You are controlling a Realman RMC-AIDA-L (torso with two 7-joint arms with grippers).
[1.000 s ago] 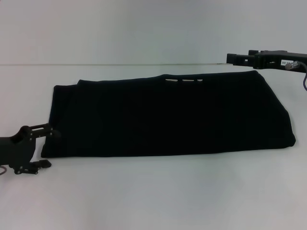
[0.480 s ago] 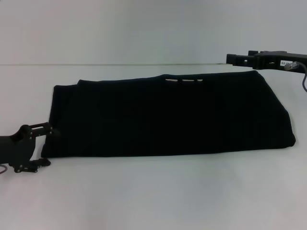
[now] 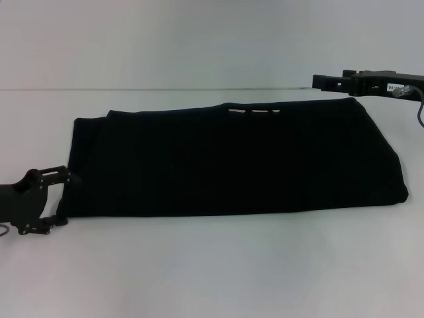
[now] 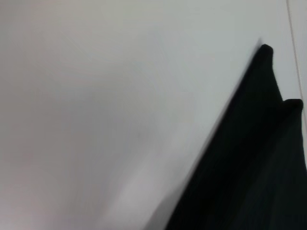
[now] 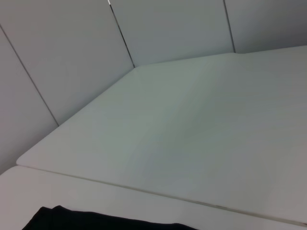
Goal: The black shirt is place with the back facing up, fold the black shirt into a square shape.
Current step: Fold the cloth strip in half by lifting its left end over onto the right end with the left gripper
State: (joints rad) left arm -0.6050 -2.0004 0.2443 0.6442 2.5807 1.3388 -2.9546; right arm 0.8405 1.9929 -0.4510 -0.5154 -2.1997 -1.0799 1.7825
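Note:
The black shirt [image 3: 232, 159] lies flat on the white table [image 3: 212, 265], folded into a long band running left to right. A bit of cream lettering [image 3: 255, 111] peeks out at its far edge. My left gripper [image 3: 66, 201] is open beside the shirt's near-left corner, one finger [image 3: 61, 176] above and one finger [image 3: 53, 224] below that edge. The left wrist view shows the shirt's folded edge [image 4: 249, 163] on the table. My right gripper [image 3: 318, 81] hangs raised beyond the far-right corner. A strip of the shirt [image 5: 96, 221] shows low in the right wrist view.
White table surface [image 3: 212, 59] extends all around the shirt. A seam in the table [image 3: 165, 89] runs behind the shirt, and pale wall panels [image 5: 168, 28] stand beyond the table's far edge.
My left gripper has drifted only slightly, still beside the shirt's near-left corner. The shirt and the right arm have not moved.

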